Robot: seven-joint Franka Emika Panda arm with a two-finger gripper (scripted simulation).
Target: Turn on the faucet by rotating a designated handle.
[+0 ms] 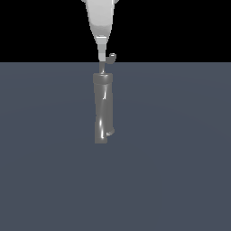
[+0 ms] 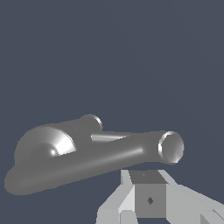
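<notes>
The faucet (image 1: 103,108) is a glossy grey column standing upright on the floor, with a small nub (image 1: 111,131) low on the side toward the exterior view's right. On top sits the handle (image 1: 108,60), a thin bent rod whose tip curls toward the exterior view's right. My gripper (image 1: 103,56) comes straight down from above, its narrow tip just over the column top and beside the rod. Nothing shows between its fingers, which look shut. In the wrist view the handle (image 2: 131,153) runs close across the picture, ending in a round tip (image 2: 171,147) just past my gripper (image 2: 150,194). Whether they touch is unclear.
A flat dark blue-grey floor (image 1: 171,171) spreads all around the faucet, with black background above it. No other objects show in either view.
</notes>
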